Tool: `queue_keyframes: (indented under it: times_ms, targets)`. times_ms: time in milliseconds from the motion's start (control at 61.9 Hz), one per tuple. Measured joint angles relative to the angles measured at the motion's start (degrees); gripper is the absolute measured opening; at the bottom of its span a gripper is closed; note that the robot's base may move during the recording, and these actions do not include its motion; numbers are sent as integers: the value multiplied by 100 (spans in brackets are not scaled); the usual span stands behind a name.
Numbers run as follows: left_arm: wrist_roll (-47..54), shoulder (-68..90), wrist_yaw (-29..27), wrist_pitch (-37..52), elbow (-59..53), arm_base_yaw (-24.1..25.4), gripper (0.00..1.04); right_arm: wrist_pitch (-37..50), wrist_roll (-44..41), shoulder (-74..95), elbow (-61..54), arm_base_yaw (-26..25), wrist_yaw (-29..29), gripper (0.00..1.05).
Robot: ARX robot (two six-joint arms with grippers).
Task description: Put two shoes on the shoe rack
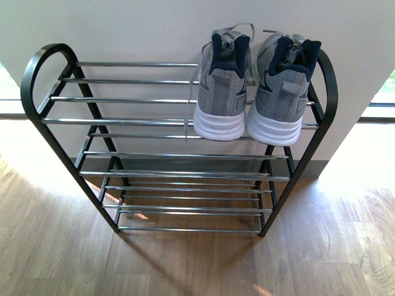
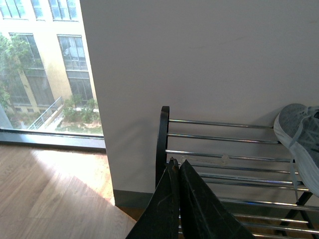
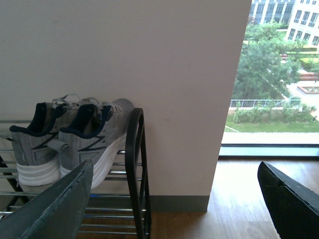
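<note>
The task looks done: a grey sneaker (image 1: pixel 221 86) and its twin (image 1: pixel 284 89) stand side by side, heels outward, at the right end of the top tier of the shoe rack (image 1: pixel 123 121). The left gripper (image 2: pixel 177 162) has its fingers pressed together on nothing, and the right gripper (image 3: pixel 174 167) is spread wide and empty. No brand or writing is legible; only a dark zigzag mark shows on the sneakers' sides.

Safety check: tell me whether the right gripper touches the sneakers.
Apart. The front view shows both sneakers alone on the rack, no gripper in frame; the right wrist view shows the right gripper open, clear of them.
</note>
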Motion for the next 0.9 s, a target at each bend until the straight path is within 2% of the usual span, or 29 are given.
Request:
queue_keyframes:
  times_ms: [743, 840, 905]
  targets:
    - [0, -1436, -2, -1405, 0, 0, 1, 0, 0, 0, 0, 0, 0, 96]
    - [0, -2107, 0, -2284, 0, 0, 1, 0, 0, 0, 0, 0, 2, 96]
    - [0, -2332, 0, -2389, 0, 0, 1, 0, 0, 0, 0, 0, 0, 96]
